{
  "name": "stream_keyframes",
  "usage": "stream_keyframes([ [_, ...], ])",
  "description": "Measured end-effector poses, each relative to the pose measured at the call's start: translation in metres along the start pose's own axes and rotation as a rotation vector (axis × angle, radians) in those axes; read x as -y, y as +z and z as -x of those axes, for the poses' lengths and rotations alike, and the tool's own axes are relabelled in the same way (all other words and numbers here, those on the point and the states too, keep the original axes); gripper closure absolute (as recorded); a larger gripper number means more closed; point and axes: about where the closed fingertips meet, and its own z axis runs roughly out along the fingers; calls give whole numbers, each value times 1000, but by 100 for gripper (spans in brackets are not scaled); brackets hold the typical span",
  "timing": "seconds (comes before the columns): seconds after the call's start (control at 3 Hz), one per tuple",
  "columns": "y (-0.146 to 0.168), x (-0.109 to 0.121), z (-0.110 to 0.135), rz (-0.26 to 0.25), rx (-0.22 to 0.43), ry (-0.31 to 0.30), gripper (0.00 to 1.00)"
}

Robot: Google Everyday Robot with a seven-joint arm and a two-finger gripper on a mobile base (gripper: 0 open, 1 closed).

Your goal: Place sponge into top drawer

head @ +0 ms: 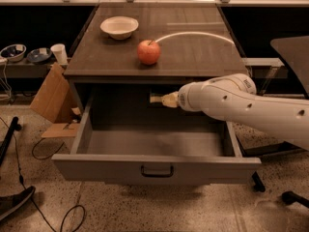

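Observation:
The top drawer (96, 164) of the grey cabinet is pulled wide open, with its dark handle (157, 170) at the centre of the front panel. Its inside looks bare. My white arm reaches in from the right. My gripper (163, 100) is above the back of the drawer, just under the cabinet top, and is shut on the sponge (155, 99). The sponge shows as a small yellowish block at the gripper's tip. It hangs above the drawer floor without touching it.
A red apple (148, 51) and a white bowl (119, 26) lie on the cabinet top, which shows a curved white streak of reflected light. A cardboard box (50, 93), a cup (59, 53) and floor cables are at the left. A chair (289, 50) is at the right.

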Motion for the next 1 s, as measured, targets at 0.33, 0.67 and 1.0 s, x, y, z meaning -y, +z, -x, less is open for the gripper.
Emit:
stream_keyframes([
  [0.33, 20, 0, 0, -7, -15, 25, 100],
  [0.67, 38, 1, -3, -19, -40, 41, 100],
  [1.0, 55, 9, -8, -44, -65, 70, 100],
])
